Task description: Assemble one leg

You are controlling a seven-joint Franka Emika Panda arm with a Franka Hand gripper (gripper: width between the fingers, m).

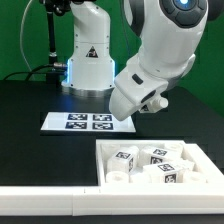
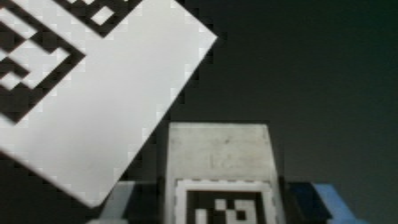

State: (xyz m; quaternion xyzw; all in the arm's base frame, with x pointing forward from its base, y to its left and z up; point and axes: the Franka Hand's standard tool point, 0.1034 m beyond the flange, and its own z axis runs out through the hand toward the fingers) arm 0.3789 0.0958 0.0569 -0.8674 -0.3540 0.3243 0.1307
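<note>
In the wrist view the tool (image 2: 222,197) is closed on the leg (image 2: 222,155): a dark finger presses against each side of the white block, whose tagged face is turned toward the camera. The marker board (image 2: 89,85) shows tilted beside it on the black worktop (image 2: 302,70). In the exterior view the arm (image 1: 150,60) reaches down from the upper right of the frame, above the board's right end, and the leg's end sticks out to the right of the white hand. At lower right, a walled white tray (image 1: 102,165) holds other tagged white blocks (image 1: 160,157).
</note>
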